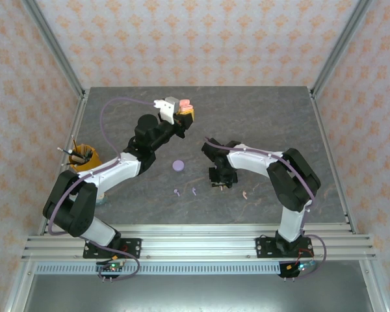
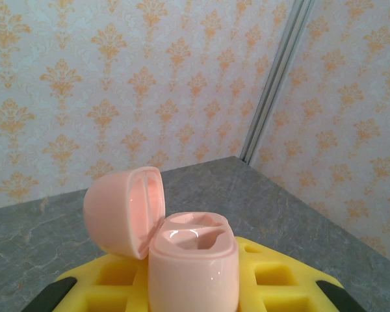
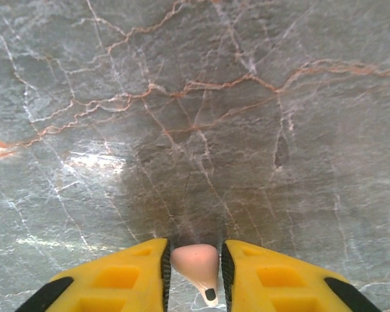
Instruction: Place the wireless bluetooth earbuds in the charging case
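Observation:
My left gripper is raised over the far middle of the table, shut on a pale pink charging case. The case's lid is hinged open to the left, and both sockets look empty. My right gripper points down at the table, just right of centre in the top view. Its pads sit against both sides of a pale pink earbud, whose stem tip points toward the camera. Another pink earbud lies on the table to its right. Two pale purple earbuds lie to its left.
A round purple case sits shut on the marble table between the arms. An orange cup holding pens stands at the left edge beside the left arm. Metal posts and patterned walls enclose the table.

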